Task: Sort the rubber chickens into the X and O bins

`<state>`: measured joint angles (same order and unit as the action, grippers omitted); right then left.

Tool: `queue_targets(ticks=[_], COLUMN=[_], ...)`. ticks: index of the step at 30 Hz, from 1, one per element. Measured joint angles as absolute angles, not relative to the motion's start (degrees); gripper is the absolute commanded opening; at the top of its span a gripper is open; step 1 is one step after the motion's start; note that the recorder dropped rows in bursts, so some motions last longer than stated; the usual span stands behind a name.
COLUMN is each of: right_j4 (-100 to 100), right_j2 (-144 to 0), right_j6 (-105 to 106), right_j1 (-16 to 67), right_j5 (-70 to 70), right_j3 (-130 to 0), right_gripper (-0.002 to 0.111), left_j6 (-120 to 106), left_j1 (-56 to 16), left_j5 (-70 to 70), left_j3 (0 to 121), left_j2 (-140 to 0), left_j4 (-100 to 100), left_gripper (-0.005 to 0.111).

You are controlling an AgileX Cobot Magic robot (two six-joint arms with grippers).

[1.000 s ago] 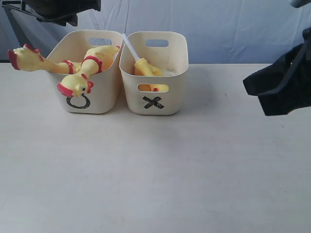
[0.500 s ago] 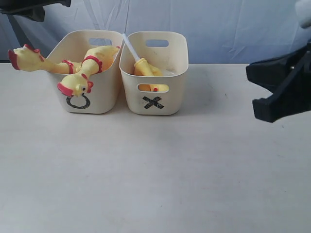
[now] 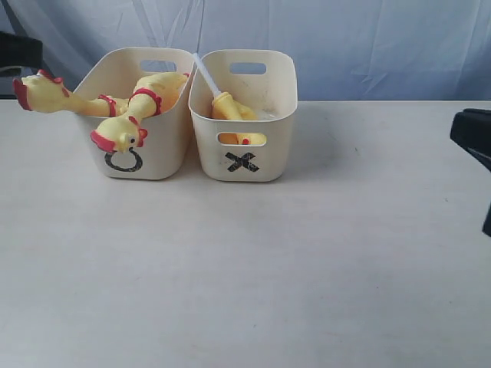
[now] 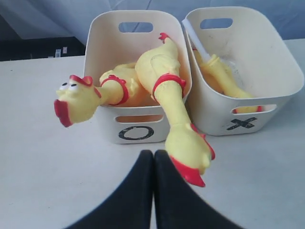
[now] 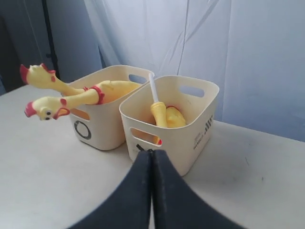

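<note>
The O bin (image 3: 157,157) and the X bin (image 3: 272,153) stand side by side at the back of the table. Two rubber chickens lie in the O bin. One has its head (image 3: 38,92) over the left rim, the other's head (image 3: 119,136) hangs down the front above the O mark. A yellow chicken (image 3: 230,109) lies in the X bin. My left gripper (image 4: 153,155) is shut and empty, well short of the O bin (image 4: 107,131). My right gripper (image 5: 152,153) is shut and empty, off to the right, away from the X bin (image 5: 190,131).
A thin white stick (image 3: 205,73) leans in the X bin against its left wall. A black part of the right arm (image 3: 474,134) juts in at the right edge. A pale cloth backdrop (image 3: 345,38) hangs behind the table.
Both arms have drawn outward: the left one moved toward the left edge, the right one slid to the right edge. The chickens and bins have not moved.
</note>
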<state>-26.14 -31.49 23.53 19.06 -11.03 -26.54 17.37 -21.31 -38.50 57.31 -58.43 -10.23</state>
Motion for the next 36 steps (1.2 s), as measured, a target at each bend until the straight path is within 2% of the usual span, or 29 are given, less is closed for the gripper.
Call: queue_targets(ticks=[19, 25, 36], right_j4=[-35.05, -35.18, -35.18], right_j2=[-15.75, -14.7, -14.7], right_j6=[23.53, 23.53, 23.42], right_j1=[19.06, 19.06, 19.06], right_j5=[-14.09, -20.33, -21.59], right_j3=[-21.25, -21.25, -21.25], right_gripper=[-0.001, -0.001, -0.001], left_j6=[8.25, 7.07, 6.98], left_j1=[-21.31, -21.31, -21.31], left_j5=[-24.75, -24.04, -30.19], left_j3=[30.71, 28.23, 28.09], left_j2=[-25.16, -23.03, -22.91], left_j4=[-4.72, -4.23, -7.3], left_gripper=[0.0, 0.0, 0.0])
